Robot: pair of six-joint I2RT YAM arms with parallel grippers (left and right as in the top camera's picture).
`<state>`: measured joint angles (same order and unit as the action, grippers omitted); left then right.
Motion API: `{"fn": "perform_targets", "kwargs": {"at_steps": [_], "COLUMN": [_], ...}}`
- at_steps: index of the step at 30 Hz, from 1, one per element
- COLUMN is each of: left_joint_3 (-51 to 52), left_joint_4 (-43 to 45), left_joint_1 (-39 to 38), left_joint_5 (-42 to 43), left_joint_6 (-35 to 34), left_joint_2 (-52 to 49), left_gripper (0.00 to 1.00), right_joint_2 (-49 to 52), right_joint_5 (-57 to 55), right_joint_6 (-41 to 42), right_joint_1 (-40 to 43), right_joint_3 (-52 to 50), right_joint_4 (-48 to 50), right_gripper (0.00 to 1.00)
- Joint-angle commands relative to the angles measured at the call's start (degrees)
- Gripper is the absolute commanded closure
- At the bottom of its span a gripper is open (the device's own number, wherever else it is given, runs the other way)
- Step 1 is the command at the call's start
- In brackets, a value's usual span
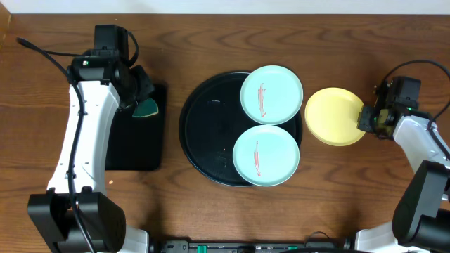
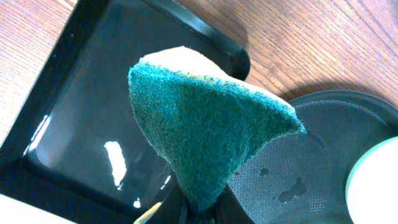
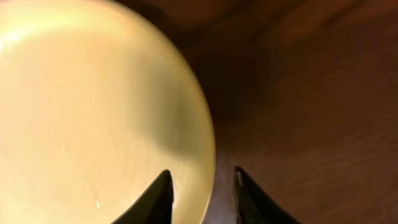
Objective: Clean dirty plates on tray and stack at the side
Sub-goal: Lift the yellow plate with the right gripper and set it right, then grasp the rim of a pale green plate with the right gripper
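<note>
The left end effector [image 2: 200,210] is clamped on the green sponge [image 2: 205,124] above the rectangular black tray [image 1: 137,151]; the right end effector [image 3: 202,193] stands with jaws parted astride the right rim of the yellow plate [image 1: 332,116], which lies on the table [image 1: 211,35] just right of the round black tray [image 1: 202,123]. Two mint-blue plates [image 1: 271,95], each red-streaked, sit side by side on that tray's right half.

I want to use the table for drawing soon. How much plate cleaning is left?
Done: the yellow plate looks clean and lies on the table beside the round tray. In hand: the right pincer is at its rim, jaws apart; the left pincer grips the green sponge. Left: two blue plates on the tray show red streaks, and nothing is stacked yet.
</note>
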<state>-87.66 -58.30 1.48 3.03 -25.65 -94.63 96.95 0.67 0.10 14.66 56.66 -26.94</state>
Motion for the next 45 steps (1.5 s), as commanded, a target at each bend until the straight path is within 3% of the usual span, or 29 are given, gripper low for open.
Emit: {"fn": "perform_targets", "kwargs": {"at_steps": [1, 8, 13, 23, 32, 38, 41, 45], "left_joint_3": [0.24, 0.24, 0.24, 0.24, 0.24, 0.24, 0.24, 0.24], "left_joint_4": [0.07, 0.11, 0.02, 0.02, -0.39, -0.39, -0.63, -1.16], "left_joint_1": [-0.07, -0.07, -0.07, -0.07, -0.07, -0.07, -0.07, -0.07], "left_joint_5": [-0.55, -0.52, -0.52, -0.52, -0.52, -0.55, -0.55, -0.52], "left_joint_6": [0.55, 0.57, 0.55, 0.57, 0.57, 0.68, 1.68, 1.7], "left_joint_2": [0.11, 0.11, 0.11, 0.11, 0.11, 0.11, 0.11, 0.11], "left_gripper": [0.93, 0.93, 0.93, 0.93, 0.93, 0.92, 0.93, 0.92], "right_joint_2": [-0.2, -0.17, -0.17, -0.17, -0.17, -0.17, -0.17, -0.17], "right_joint_5": [4.42, 18.73, 18.91, 18.58, 16.11, 16.09, 16.06, 15.89], "right_joint_6": [-0.57, 1.81, 6.19, 12.76, 14.86, 12.66, 12.68, 12.68], "right_joint_1": [-0.07, -5.03, -13.22, -24.44, -26.86, -28.83, -30.38, -31.36], "right_joint_3": [5.03, 17.22, 18.34, 17.0, 9.11, 3.72, 1.25, 0.76], "right_joint_4": [-5.14, -14.49, -16.92, -33.4, -32.85, -26.36, -24.06, -23.06], "right_gripper": [0.67, 0.62, 0.63, 0.66, 0.66, 0.63, 0.66, 0.87]}}
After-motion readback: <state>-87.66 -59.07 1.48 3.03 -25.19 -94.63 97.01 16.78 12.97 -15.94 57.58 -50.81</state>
